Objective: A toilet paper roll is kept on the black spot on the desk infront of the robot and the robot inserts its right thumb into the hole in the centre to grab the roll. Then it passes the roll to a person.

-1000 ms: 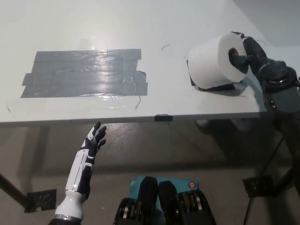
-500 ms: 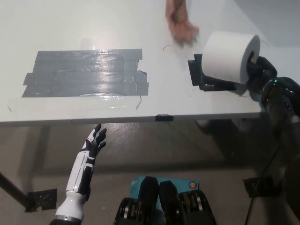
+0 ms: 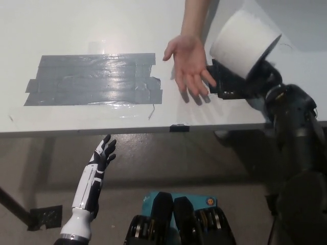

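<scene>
Toilet paper roll (image 3: 244,45), white and cylindrical, is held up above the white surface (image 3: 92,25) at the far right, tilted so its outer wrap faces up and left. Its lower right end sits against the black right hand (image 3: 263,76). The roll is carried on that hand; the fingers themselves are mostly hidden behind the roll, so how exactly they close on it cannot be made out (only dark knuckle shapes show at the roll's lower edge). The black right arm (image 3: 299,138) runs down from the hand to the bottom right corner.

Black square spot (image 3: 225,84) on the surface lies just below the roll, partly covered by the roll and the hand; nothing is resting on the part that shows.

A person's bare hand (image 3: 188,64) reaches in from the top, palm up, fingers spread, just left of the roll and not touching it. Its fingertips overlap the left edge of the black spot.

Large patch of grey tape strips (image 3: 94,79) lies on the left half of the surface, well apart from the roll.

White left hand (image 3: 104,151) rests below the front edge of the surface at lower left, fingers apart, holding nothing.
</scene>
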`<state>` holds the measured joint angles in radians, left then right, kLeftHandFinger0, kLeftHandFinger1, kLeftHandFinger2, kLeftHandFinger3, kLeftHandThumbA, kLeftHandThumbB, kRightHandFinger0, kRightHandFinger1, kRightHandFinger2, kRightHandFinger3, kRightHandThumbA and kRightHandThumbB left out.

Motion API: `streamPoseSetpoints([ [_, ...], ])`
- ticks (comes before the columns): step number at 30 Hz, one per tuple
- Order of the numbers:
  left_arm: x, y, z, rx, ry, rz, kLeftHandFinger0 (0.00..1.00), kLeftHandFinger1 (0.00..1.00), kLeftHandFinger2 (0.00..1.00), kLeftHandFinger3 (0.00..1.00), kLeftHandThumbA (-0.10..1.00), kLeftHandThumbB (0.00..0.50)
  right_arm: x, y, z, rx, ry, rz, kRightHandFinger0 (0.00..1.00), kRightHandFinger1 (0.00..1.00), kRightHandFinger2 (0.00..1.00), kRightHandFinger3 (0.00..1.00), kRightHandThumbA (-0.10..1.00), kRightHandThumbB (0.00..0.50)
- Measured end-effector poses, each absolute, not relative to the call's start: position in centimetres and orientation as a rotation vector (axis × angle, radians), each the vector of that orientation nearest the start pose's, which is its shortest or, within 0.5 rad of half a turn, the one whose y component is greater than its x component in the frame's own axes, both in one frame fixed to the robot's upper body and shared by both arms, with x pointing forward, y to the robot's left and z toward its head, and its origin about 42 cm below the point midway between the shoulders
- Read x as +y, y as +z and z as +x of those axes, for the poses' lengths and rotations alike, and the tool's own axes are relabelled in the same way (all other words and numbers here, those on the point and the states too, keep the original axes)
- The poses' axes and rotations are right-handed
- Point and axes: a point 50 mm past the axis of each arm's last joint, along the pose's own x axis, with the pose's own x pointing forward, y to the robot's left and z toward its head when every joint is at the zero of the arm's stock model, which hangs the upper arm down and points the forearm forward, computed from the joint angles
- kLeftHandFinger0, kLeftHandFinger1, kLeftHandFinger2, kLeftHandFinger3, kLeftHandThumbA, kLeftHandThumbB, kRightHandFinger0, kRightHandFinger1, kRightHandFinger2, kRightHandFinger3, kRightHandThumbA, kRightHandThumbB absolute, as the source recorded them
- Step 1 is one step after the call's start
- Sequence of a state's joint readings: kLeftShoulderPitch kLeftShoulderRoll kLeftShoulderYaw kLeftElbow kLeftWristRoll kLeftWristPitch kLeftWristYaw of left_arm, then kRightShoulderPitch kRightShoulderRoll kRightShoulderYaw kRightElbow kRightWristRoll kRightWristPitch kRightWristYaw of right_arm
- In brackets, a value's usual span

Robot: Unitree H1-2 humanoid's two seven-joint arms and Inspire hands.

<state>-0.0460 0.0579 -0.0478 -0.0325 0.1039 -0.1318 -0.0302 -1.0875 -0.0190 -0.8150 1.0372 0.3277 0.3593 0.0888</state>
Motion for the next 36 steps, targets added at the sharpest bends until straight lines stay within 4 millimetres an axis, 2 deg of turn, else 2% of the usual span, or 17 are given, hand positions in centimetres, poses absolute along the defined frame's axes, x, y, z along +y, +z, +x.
streamPoseSetpoints([
  [2, 20.8, 12.6, 29.7, -0.209, -0.097, 0.164, 1.0, 1.0, 1.0, 1.0, 1.0, 0.097, -19.3, 25.7, 56.5, 0.247, 0.076, 0.958, 0.0, 0.12, 0.69, 0.88, -0.1, 0.123],
  [3, 20.8, 12.6, 29.7, -0.21, -0.098, 0.165, 1.0, 1.0, 1.0, 1.0, 1.0, 0.097, -19.2, 26.6, 56.6, 0.23, 0.089, 0.968, 0.0, 0.11, 0.68, 1.0, -0.1, 0.113],
  [4, 20.8, 12.6, 29.8, -0.211, -0.098, 0.166, 1.0, 1.0, 1.0, 1.0, 1.0, 0.108, -19.0, 27.8, 56.8, 0.206, 0.107, 0.975, 0.0, 0.11, 0.68, 1.0, -0.1, 0.09],
  [8, 20.8, 12.7, 29.8, -0.214, -0.099, 0.168, 1.0, 1.0, 1.0, 1.0, 1.0, 0.102, -18.5, 31.3, 57.2, 0.15, 0.161, 0.959, 0.0, 0.13, 0.67, 1.0, -0.1, 0.105],
  [10, 20.8, 12.7, 29.8, -0.214, -0.099, 0.168, 1.0, 1.0, 1.0, 1.0, 1.0, 0.1, -18.1, 32.4, 57.3, 0.139, 0.186, 0.937, 0.0, 0.12, 0.66, 1.0, -0.1, 0.125],
  [13, 20.8, 12.7, 29.9, -0.215, -0.099, 0.168, 1.0, 1.0, 1.0, 1.0, 1.0, 0.101, -17.7, 33.2, 57.4, 0.136, 0.203, 0.915, 0.0, 0.11, 0.64, 1.0, -0.1, 0.104],
  [15, 20.9, 12.7, 29.9, -0.215, -0.099, 0.171, 1.0, 1.0, 1.0, 1.0, 1.0, 0.112, -17.4, 33.8, 57.5, 0.138, 0.213, 0.901, 0.0, 0.14, 0.68, 1.0, -0.1, 0.111],
  [16, 20.9, 12.7, 29.9, -0.215, -0.099, 0.172, 1.0, 1.0, 1.0, 1.0, 1.0, 0.116, -17.4, 34.0, 57.5, 0.137, 0.216, 0.895, 0.0, 0.15, 0.7, 0.96, -0.1, 0.112],
  [17, 20.9, 12.7, 29.9, -0.216, -0.099, 0.173, 1.0, 1.0, 1.0, 1.0, 1.0, 0.115, -17.3, 34.4, 57.6, 0.136, 0.219, 0.887, 0.0, 0.15, 0.71, 0.85, -0.1, 0.108],
  [18, 20.9, 12.7, 29.9, -0.216, -0.099, 0.174, 1.0, 1.0, 1.0, 1.0, 1.0, 0.115, -17.3, 34.7, 57.6, 0.134, 0.222, 0.878, 0.0, 0.16, 0.76, 0.92, -0.1, 0.106],
  [20, 20.9, 12.8, 29.9, -0.217, -0.1, 0.174, 1.0, 1.0, 1.0, 1.0, 1.0, 0.123, -17.3, 35.6, 57.7, 0.124, 0.23, 0.838, 0.0, 0.17, 0.81, 0.81, -0.1, 0.099],
  [22, 20.9, 12.8, 30.0, -0.218, -0.1, 0.173, 1.0, 1.0, 1.0, 1.0, 1.0, 0.118, -17.2, 36.3, 57.8, 0.118, 0.238, 0.794, 0.0, 0.28, 0.92, 0.74, -0.1, 0.103],
  [23, 20.9, 12.8, 30.0, -0.219, -0.1, 0.173, 1.0, 1.0, 1.0, 1.0, 1.0, 0.118, -17.2, 36.6, 57.9, 0.118, 0.239, 0.77, 0.0, 0.4, 0.97, 0.91, -0.1, 0.097],
  [24, 20.9, 12.8, 30.0, -0.219, -0.101, 0.173, 1.0, 1.0, 1.0, 1.0, 1.0, 0.113, -17.1, 36.8, 58.0, 0.119, 0.238, 0.731, 0.0, 0.52, 1.0, 1.0, -0.1, 0.102],
  [29, 20.8, 12.8, 30.0, -0.219, -0.105, 0.175, 1.0, 1.0, 1.0, 1.0, 1.0, 0.106, -16.8, 36.4, 58.7, 0.169, 0.192, 0.473, 0.03, 0.6, 0.98, 1.0, -0.1, 0.152],
  [34, 20.8, 12.8, 30.0, -0.218, -0.105, 0.175, 1.0, 1.0, 1.0, 1.0, 1.0, 0.108, -17.0, 34.5, 59.2, 0.223, 0.134, 0.199, 0.13, 0.67, 0.98, 1.0, -0.1, 0.154],
  [36, 20.8, 12.8, 30.0, -0.218, -0.105, 0.176, 1.0, 1.0, 1.0, 1.0, 1.0, 0.108, -17.2, 33.9, 59.4, 0.237, 0.113, 0.094, 0.13, 0.66, 0.96, 1.0, -0.1, 0.16],
])
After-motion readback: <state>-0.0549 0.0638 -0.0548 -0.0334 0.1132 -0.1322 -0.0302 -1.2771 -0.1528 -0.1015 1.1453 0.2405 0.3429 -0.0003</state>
